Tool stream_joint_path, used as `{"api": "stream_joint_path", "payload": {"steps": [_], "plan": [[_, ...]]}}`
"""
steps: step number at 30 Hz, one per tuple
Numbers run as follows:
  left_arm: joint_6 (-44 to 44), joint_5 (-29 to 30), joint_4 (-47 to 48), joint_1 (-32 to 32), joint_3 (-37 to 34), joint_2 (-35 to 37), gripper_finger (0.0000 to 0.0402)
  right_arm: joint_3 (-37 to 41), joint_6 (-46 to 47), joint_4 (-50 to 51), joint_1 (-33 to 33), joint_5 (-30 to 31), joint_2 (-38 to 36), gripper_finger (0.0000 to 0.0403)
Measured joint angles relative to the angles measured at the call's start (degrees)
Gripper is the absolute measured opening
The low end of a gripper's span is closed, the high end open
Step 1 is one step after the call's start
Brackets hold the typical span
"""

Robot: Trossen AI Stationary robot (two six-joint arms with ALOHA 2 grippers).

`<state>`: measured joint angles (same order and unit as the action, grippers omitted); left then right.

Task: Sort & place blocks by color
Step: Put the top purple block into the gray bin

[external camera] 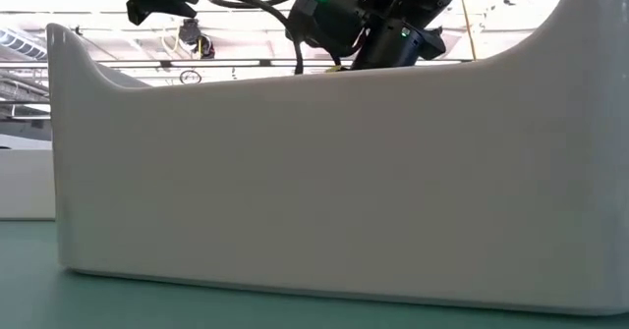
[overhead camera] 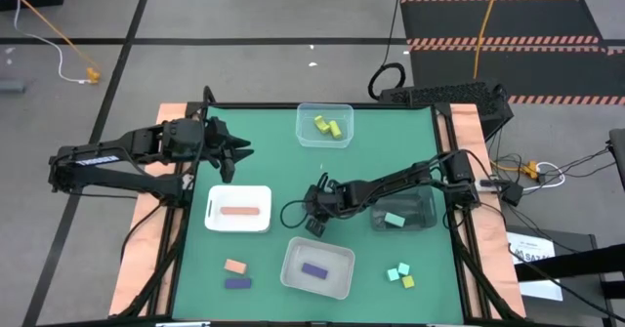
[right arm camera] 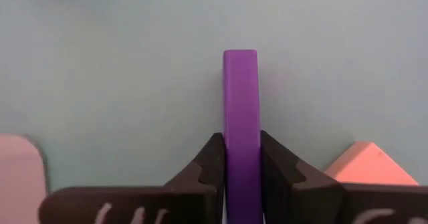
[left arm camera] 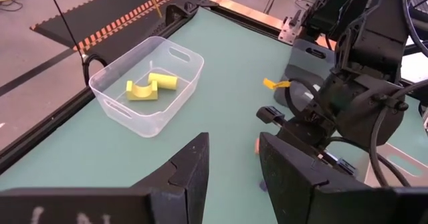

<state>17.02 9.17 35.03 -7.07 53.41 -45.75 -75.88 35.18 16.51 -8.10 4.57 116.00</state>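
Observation:
My right gripper (overhead camera: pixel 314 224) (right arm camera: pixel 241 144) hangs over the table's middle, between the white tray (overhead camera: pixel 213 222) and the dark tray (overhead camera: pixel 422 200), shut on a thin purple block (right arm camera: pixel 241 90). Salmon pieces (right arm camera: pixel 364 165) lie on the mat beside it. My left gripper (overhead camera: pixel 239 153) (left arm camera: pixel 234 167) waits open near the far left, above the mat. Two yellow blocks (overhead camera: pixel 327 126) lie in the far clear tray, a salmon bar (overhead camera: pixel 238 210) in the white tray, a purple bar (overhead camera: pixel 313 268) in the near tray, and a teal block (overhead camera: pixel 394 219) in the dark tray. My right gripper pinches the purple block's near end (right arm camera: pixel 241 127) between its two fingers, coming from above and pointing down. The block's thin edge faces the camera and its length runs out past the fingertips. Whether its far end touches the mat, I cannot tell.
Loose on the near mat lie a salmon block (overhead camera: pixel 234 265) and a purple block (overhead camera: pixel 237 283) on the left, and teal (overhead camera: pixel 395 270) and yellow (overhead camera: pixel 408 282) cubes on the right. The near tray's white wall (external camera: pixel 314 172) fills the low view.

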Motion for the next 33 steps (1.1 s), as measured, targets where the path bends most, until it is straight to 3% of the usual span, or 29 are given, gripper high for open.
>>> {"api": "stream_joint_path", "payload": {"steps": [5,20,24,33], "plan": [[0.0,0.0,0.0,0.0,0.0,0.0,0.0131,0.3,-3.0,0.6,-0.3,-1.7,-4.1,0.0037],[3.7,0.0,4.7,0.0,0.0,0.0,0.0131,0.1,-9.2,-1.7,-2.1,9.6,-17.8,0.0037],[3.7,0.0,4.9,0.0,0.0,0.0,0.0131,0.1,-10.9,-2.6,-3.2,15.2,-22.0,0.0037],[3.7,1.5,4.8,0.0,0.0,0.0,0.0131,0.1,-19.9,-14.5,-6.6,18.2,-27.3,0.0037]]}}
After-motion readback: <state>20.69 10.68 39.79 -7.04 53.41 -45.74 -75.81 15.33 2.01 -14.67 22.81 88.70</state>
